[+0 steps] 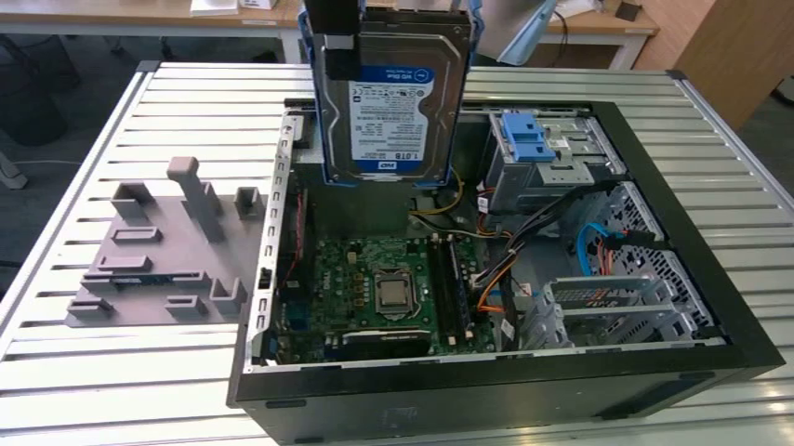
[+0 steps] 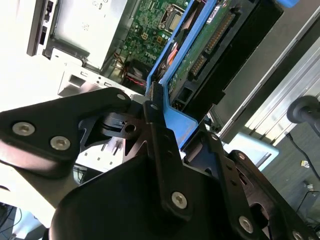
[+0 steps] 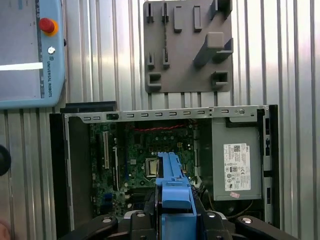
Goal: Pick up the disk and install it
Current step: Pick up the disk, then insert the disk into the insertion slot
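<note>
Disk (image 1: 390,93) is up off the table (image 1: 125,390). It hangs upright from the gripper (image 3: 173,207), with the label side facing the exterior camera. In the second wrist view I see the fingers (image 2: 152,112) pressed together on the blue carrier frame at the disk's top edge, pinching the drive between them; its circuit-board side shows there.

Below the tool is the open computer case (image 1: 496,376), and the disk hangs over its interior. Its lower edge is above the motherboard (image 1: 372,279) and not touching it.

- Silver cage with blue latch (image 1: 540,153): inside the case, just beside the disk's lower corner.
- Grey metal box with white sticker (image 3: 235,165): inside the case, to one side of the tool and apart from the disk.
- Grey fixture plate (image 1: 162,269): outside the case on the slats, well apart from the gripper.
</note>
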